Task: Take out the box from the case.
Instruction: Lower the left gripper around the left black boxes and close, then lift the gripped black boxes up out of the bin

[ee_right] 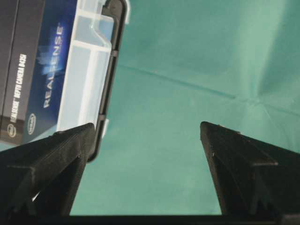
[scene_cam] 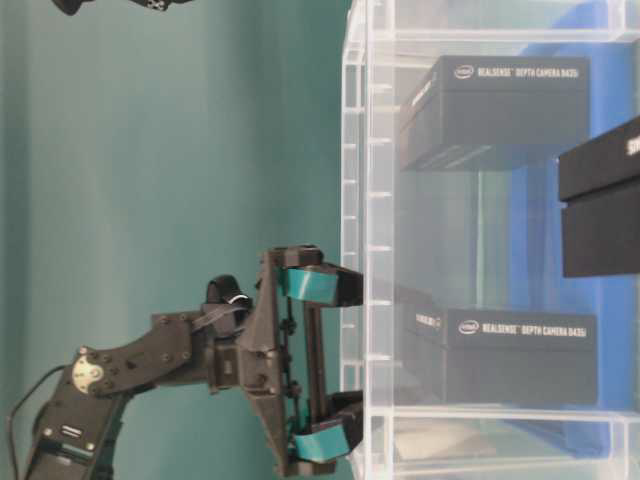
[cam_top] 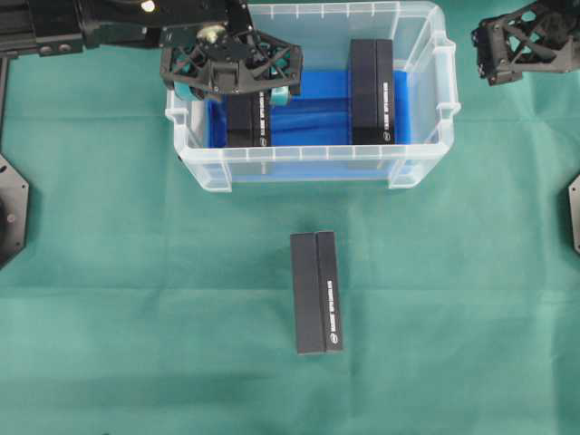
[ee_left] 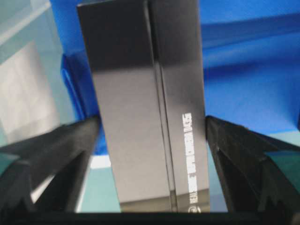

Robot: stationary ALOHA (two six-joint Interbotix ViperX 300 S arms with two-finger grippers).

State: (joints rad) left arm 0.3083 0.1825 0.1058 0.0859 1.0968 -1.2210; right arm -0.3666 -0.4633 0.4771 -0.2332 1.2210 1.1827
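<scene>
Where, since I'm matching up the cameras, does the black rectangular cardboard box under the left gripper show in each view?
Overhead: the black box lies in the left half of the clear plastic case, partly under the open left gripper.
Table-level: lower right, behind the case wall.
Left wrist: centre, between the fingers.
Right wrist: not in it.
Shared landmark: the case's blue floor.

You see green cloth (cam_top: pixel 136 299) covering table, faint creases in right wrist view; black fixtures (cam_top: pixel 11 210) at left and right edges.
</scene>
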